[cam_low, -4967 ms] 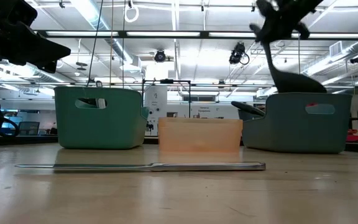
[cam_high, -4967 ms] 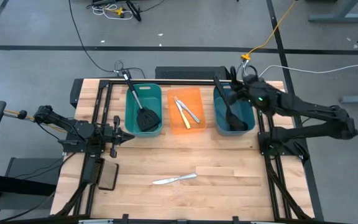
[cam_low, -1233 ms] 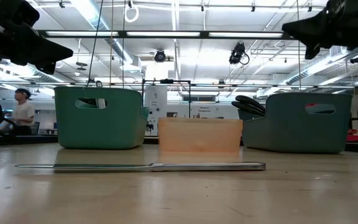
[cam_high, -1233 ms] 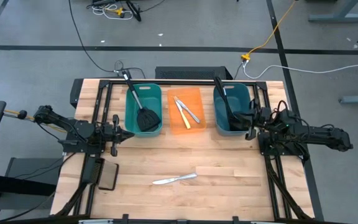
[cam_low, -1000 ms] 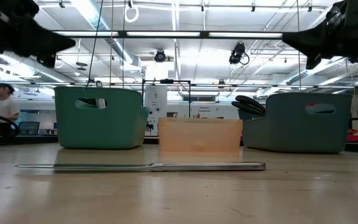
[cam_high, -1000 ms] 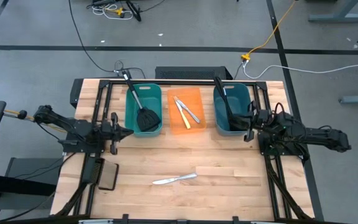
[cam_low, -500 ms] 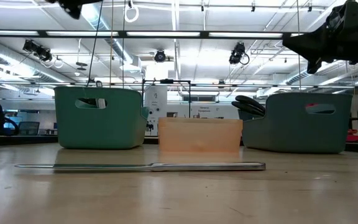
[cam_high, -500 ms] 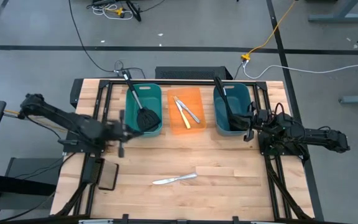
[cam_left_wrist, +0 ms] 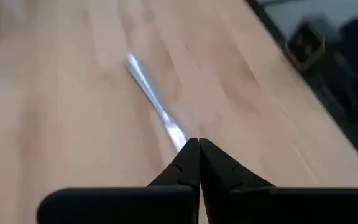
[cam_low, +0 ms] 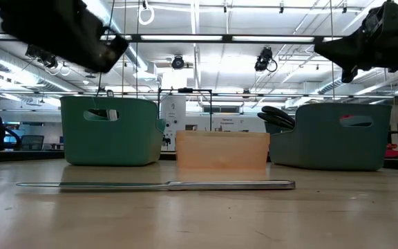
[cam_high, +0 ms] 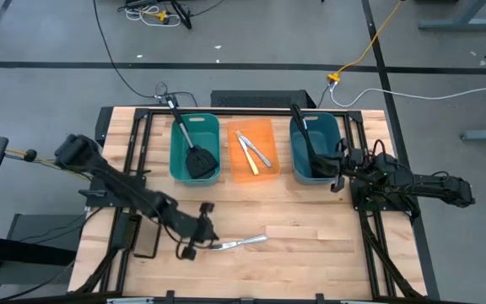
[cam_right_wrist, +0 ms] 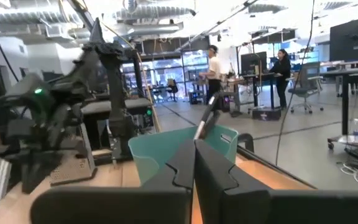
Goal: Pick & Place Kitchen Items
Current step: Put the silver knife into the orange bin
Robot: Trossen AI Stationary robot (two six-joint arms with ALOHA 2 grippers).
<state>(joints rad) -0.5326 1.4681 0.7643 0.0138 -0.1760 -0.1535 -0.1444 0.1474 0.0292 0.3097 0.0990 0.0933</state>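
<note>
Pale wooden planks make the tabletop (cam_high: 310, 253), and on its near middle lies one silver table knife (cam_high: 237, 243), flat, with bare wood on all sides of it. Over the blade end of this knife hangs the left claw (cam_high: 199, 237), its two dark fingers pressed together and holding nothing. To take the knife well, I think the fingers must open first, then come down across the thin handle and close low against the wood, because the knife is very flat. Open room around it is wide; only the near edge is close. Farther back stand three plastic bins: a teal bin (cam_high: 194, 174) with a black slotted spatula (cam_high: 197, 160), an orange bin (cam_high: 255, 171) with small knives (cam_high: 252, 149), a blue bin (cam_high: 315, 176) with long black ladles (cam_high: 308, 145). Beside the blue bin waits the right claw (cam_high: 342, 167), closed and empty.
</note>
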